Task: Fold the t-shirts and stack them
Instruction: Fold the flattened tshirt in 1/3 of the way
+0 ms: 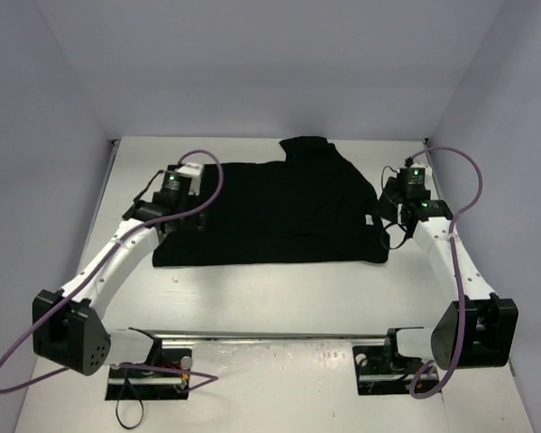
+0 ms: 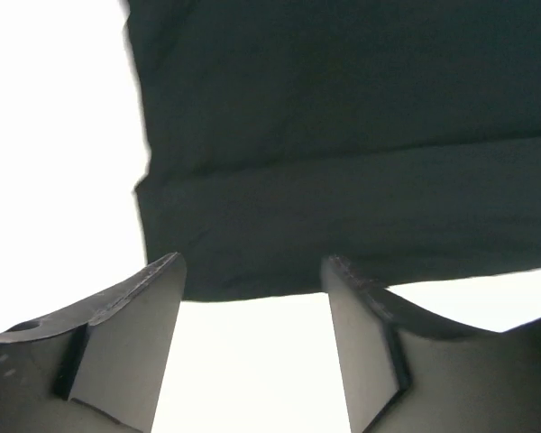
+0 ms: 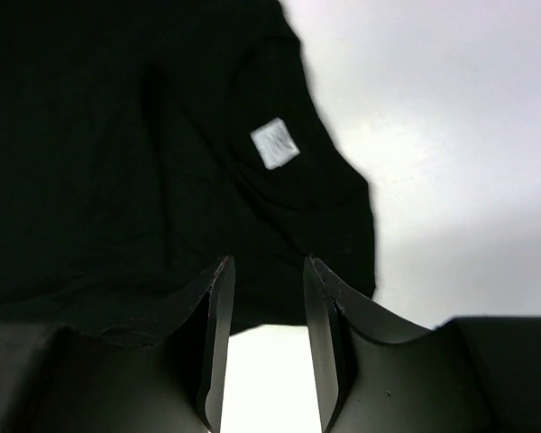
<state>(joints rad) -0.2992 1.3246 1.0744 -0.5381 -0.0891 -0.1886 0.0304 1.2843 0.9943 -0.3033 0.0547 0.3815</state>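
Observation:
One black t-shirt (image 1: 279,212) lies spread flat across the middle of the white table (image 1: 252,298), with one sleeve (image 1: 307,149) sticking out toward the back. My left gripper (image 1: 182,223) is at the shirt's left edge. In the left wrist view its jaws (image 2: 252,262) are open, their tips over the hem (image 2: 343,225), with bare table between them. My right gripper (image 1: 385,234) is at the shirt's right edge near a small white label (image 1: 367,220). In the right wrist view it (image 3: 267,262) is open more narrowly, its tips above the shirt's edge (image 3: 162,180), the label (image 3: 275,142) ahead.
A metal rail (image 1: 270,336) runs along the near edge between the two arm bases. Pale walls close in the table on the left, back and right. Purple cables (image 1: 215,176) loop over both arms.

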